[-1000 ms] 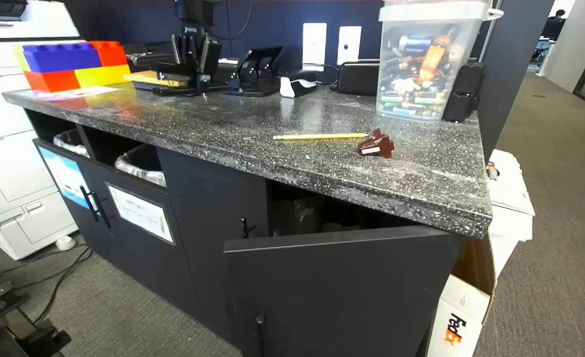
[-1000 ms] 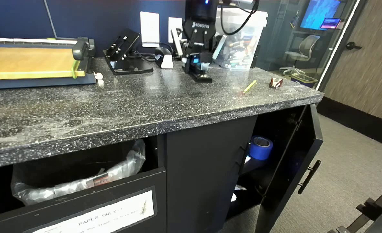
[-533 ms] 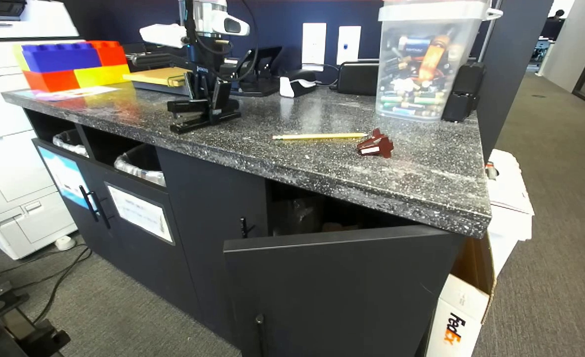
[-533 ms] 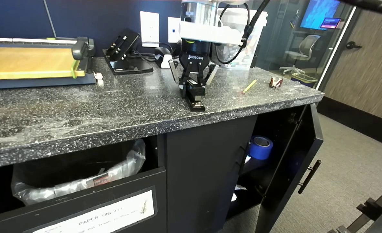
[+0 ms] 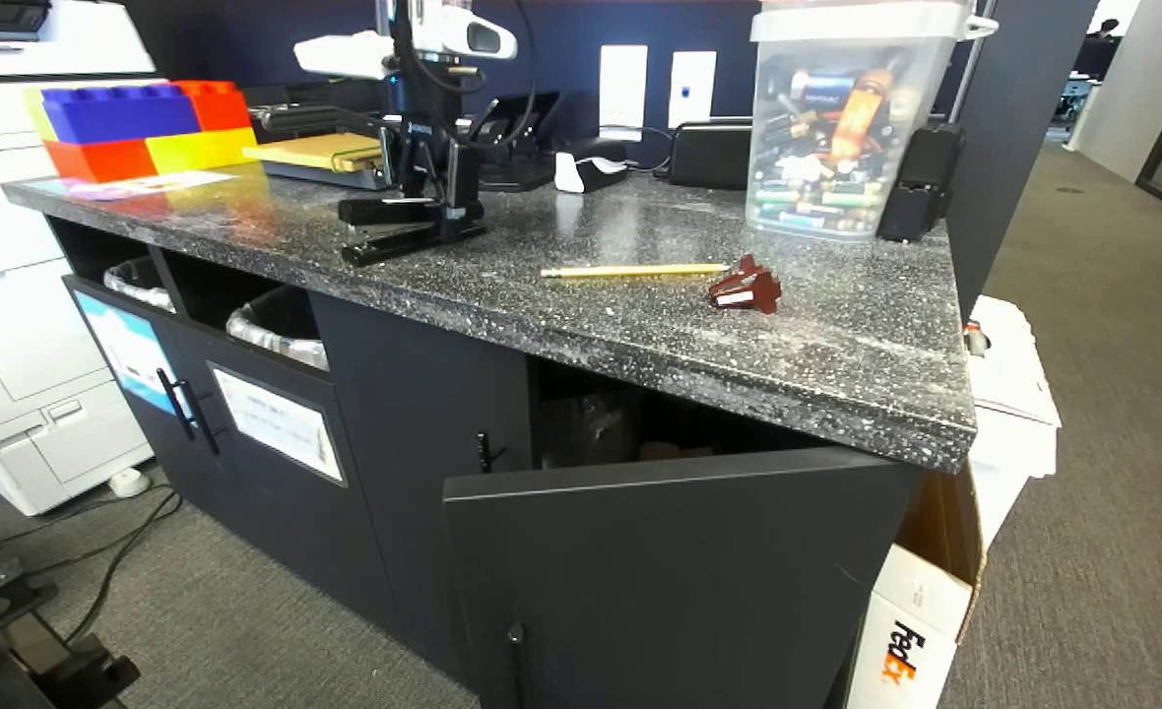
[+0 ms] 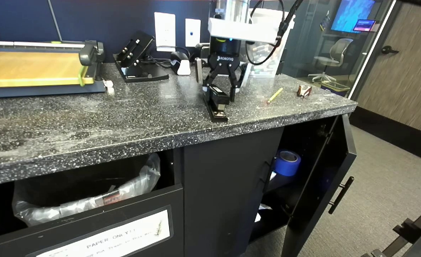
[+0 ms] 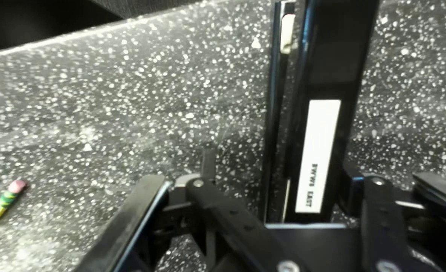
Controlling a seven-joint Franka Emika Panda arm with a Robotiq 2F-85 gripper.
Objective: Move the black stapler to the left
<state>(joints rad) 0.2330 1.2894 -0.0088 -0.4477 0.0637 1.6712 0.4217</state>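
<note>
The black stapler [image 6: 218,116] rests on the speckled counter near its front edge, its nose toward that edge. Seen from the wrist, its long top arm carries a white label [image 7: 318,155], and the base shows along one side. My gripper [image 6: 220,95] is low over the stapler's rear, jaws parted around it. In the wrist view, one finger [image 7: 349,189] sits against or very close to the stapler's side. A strip of bare counter separates the opposite finger [image 7: 208,164] from it. In an exterior view, the stapler [image 5: 384,246] juts out in front of the gripper [image 5: 433,212].
A yellow pencil [image 6: 274,96] and a dark red staple remover [image 6: 304,91] lie farther along the counter [image 6: 132,114]. Behind stand a see-through battery bin [image 5: 827,128], a black stand [image 6: 139,60] and a paper trimmer [image 6: 32,67]. A cabinet door [image 5: 679,571] hangs open below.
The stapler, gripped farther back a second ago, came forward to the counter's front. Since half a second ago the jaws have spread, and the gripper has shifted slightly away while the stapler stays.
</note>
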